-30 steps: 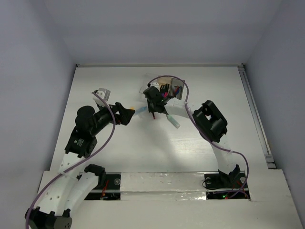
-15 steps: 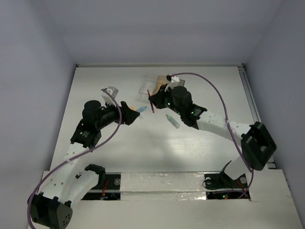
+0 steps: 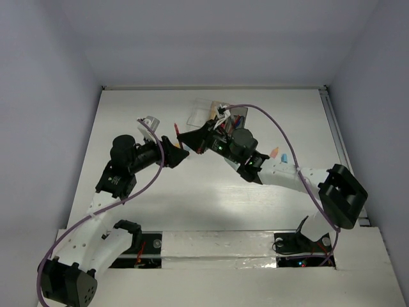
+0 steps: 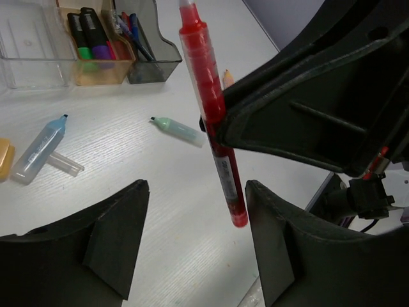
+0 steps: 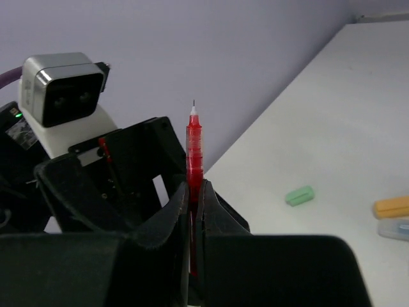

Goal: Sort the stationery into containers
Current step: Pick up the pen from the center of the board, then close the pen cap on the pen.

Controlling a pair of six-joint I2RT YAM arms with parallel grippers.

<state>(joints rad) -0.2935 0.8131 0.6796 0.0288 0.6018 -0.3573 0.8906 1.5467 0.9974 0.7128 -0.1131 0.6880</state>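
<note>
White table [image 4: 121, 185] lies below a mid-air handover: the right claw [image 5: 195, 198], clamped shut, holds one red pen [image 4: 211, 115] upright between the fingers of the half-open, empty left claw [image 4: 195, 230], which do not touch it. If the right lets go early, or the left closes off-centre, the pen could tip and drop. Beyond the left claw stand three boxes [image 4: 102, 75], with six loose pieces [image 4: 38, 150] nearer.
</note>
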